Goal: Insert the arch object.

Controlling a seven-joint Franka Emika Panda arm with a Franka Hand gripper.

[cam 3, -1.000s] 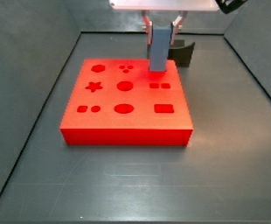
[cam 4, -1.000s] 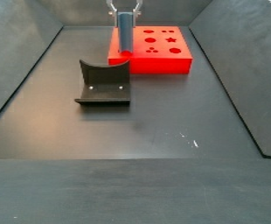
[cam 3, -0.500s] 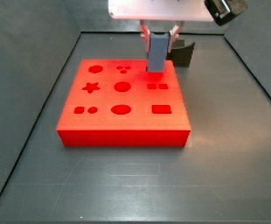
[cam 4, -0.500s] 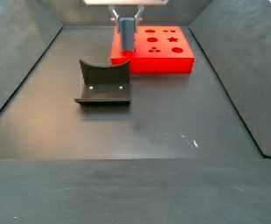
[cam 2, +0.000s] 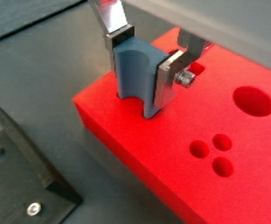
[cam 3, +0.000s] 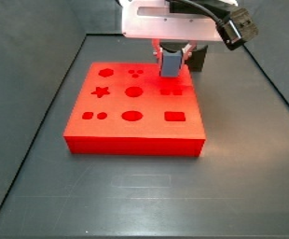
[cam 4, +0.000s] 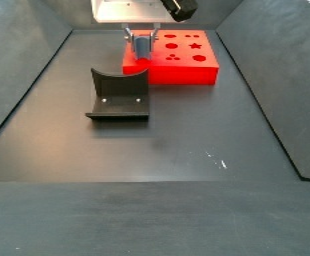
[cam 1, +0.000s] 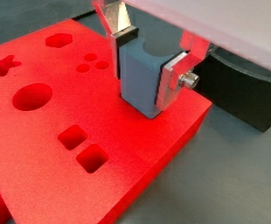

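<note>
The arch object is a slim blue-grey block, upright between my gripper's silver fingers. The gripper is shut on it. In a wrist view the arch shows a curved notch at its lower end, which has sunk into the red board near a corner. How deep it sits in the board is hidden. In both side views the gripper stands low over the red board's edge nearest the fixture, with the arch in it.
The dark L-shaped fixture stands on the floor beside the board, and shows behind the gripper in a side view. The board has star, round and square holes. Dark walls bound the floor.
The gripper has come down with the arch object, whose lower end has now sunk into the red board. Less of the block shows above the board than before.
</note>
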